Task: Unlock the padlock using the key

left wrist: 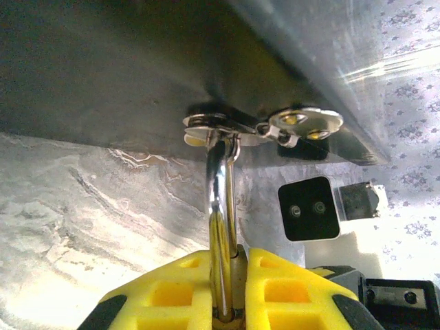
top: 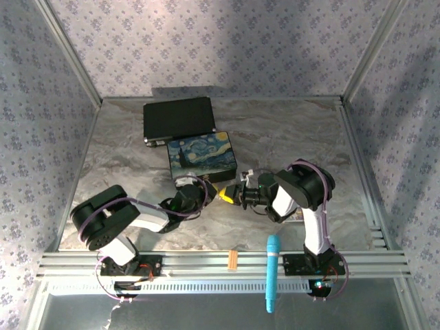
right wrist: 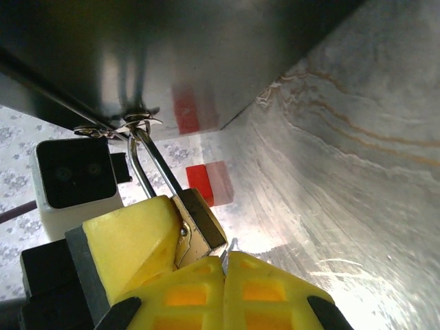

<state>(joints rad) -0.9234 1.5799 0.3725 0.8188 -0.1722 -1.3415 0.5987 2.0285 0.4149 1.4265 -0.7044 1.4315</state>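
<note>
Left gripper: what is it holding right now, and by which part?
The left gripper clamps the padlock by its body; the shackle rises from between the pads to the box's hasp.

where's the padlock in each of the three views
left wrist: padlock bottom centre, shackle rising from between yellow pads to the hasp.
right wrist: left of centre, brass body against a yellow pad.
top external: at the painted box's near edge, by the yellow pads; too small to make out.
shared landmark: the hasp on the box's dark side.
</note>
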